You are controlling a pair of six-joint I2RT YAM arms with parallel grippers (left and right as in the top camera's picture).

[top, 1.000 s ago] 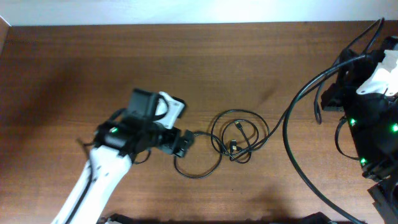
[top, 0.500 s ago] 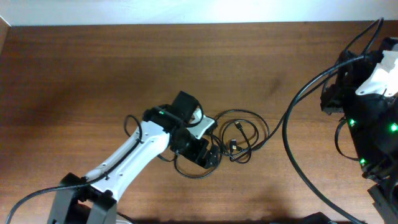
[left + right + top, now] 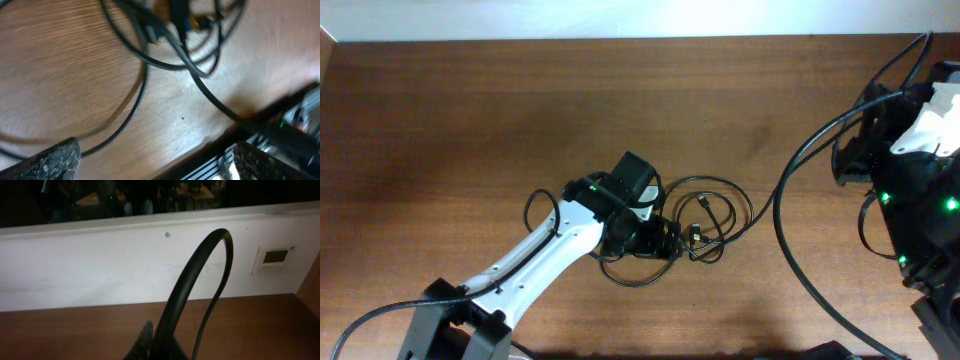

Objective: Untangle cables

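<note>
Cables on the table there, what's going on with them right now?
The left end effector hangs wide open over the left side of the tangled cables, which lie in loose loops in the middle of the table. Only the right gripper holds a cable. The right arm sits at the table's right edge, away from the tangle.

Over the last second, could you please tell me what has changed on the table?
The left gripper swung right across the table to the left edge of the cables, jaws wide open, nothing taken hold of. The cables lie much as they did, and the right arm has stayed at the right edge.
</note>
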